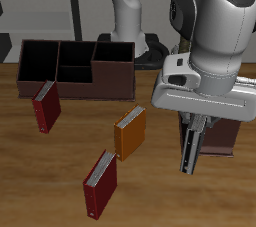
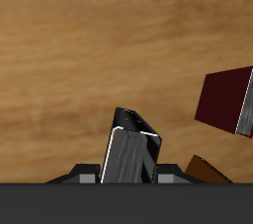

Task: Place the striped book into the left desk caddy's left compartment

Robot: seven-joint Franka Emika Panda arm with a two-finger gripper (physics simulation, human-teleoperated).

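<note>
My gripper [image 1: 196, 124] is shut on the striped book [image 1: 190, 151], which hangs narrow and dark below the fingers, above the table. In the wrist view the striped book [image 2: 128, 155] stands tilted between the jaws of the gripper [image 2: 128, 175]. The right desk caddy [image 1: 228, 134] shows only as a dark brown patch right behind the gripper and the book. My arm hides none of the left one, so I can make out its left compartment.
The left brown caddy [image 1: 80, 66] stands broadside farther back. An orange book [image 1: 130, 133] lies beside the held book. One dark red book [image 1: 46, 106] lies before the broadside caddy, another [image 1: 100, 184] near the front edge. The wrist view shows a dark red book [image 2: 225, 100].
</note>
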